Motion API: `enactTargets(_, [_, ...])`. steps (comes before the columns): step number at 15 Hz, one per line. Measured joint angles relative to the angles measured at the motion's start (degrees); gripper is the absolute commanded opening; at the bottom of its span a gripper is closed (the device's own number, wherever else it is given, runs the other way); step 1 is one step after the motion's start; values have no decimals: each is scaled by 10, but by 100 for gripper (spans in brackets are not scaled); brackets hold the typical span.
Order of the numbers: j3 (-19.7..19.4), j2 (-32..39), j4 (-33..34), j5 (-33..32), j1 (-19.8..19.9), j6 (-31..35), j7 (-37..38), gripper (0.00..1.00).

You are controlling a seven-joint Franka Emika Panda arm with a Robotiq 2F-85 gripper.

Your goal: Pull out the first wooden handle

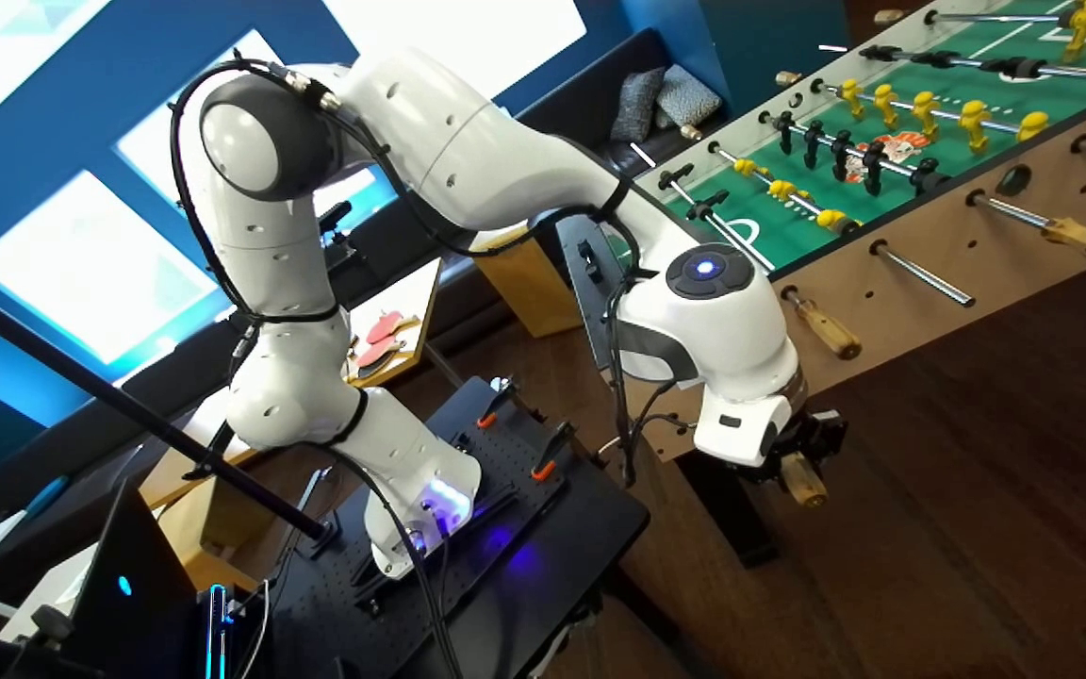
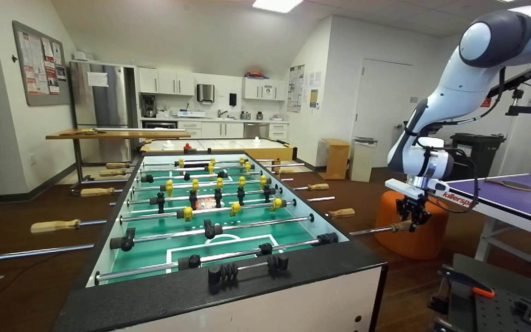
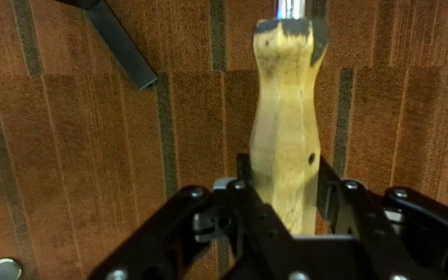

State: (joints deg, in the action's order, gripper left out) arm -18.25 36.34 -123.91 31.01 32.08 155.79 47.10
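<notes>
The first wooden handle [image 3: 286, 116] is pale, faceted wood with worn dark paint at its far end. It sits on a metal rod [image 2: 370, 231] that sticks well out from the long side of the foosball table [image 2: 355, 253]. My gripper [image 3: 284, 171] has one finger on each side of the handle, and both pads appear to touch it. The handle's end also shows below the gripper in an exterior view [image 1: 804, 479]. In an exterior view the gripper [image 2: 414, 216] is at the outer end of this handle [image 2: 401, 225]. The palm hides part of the handle's end in the wrist view.
Another wooden handle [image 1: 824, 325] and a bare rod [image 1: 925, 273] stick out from the same table side. A black cart [image 1: 590, 528] carries the arm's base. An orange stool [image 2: 413, 240] and a purple ping-pong table [image 2: 514, 198] stand near the gripper.
</notes>
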Motion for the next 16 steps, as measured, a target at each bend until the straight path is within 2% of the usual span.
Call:
enactTargets(2, [-2, 4, 12, 15, 6, -25, -15, 14])
enactTargets(3, [-3, 4, 17, 22, 7, -36, -23, 21])
enactTargets(4, [-4, 5, 20, 29, 9, -43, -30, 64])
enactTargets(6, [-5, 7, 23, 40, 10, -48, -38, 69])
enactTargets(9, [-63, -12, 25, 44, 12, -53, -16, 94])
enactTargets(10, [-86, -24, 25, 41, 14, -61, -13, 99])
enactTargets(12, [-128, -53, 23, 26, 16, -76, -2, 100])
enactTargets(16, [-172, -118, 11, -35, 6, -88, 44, 100])
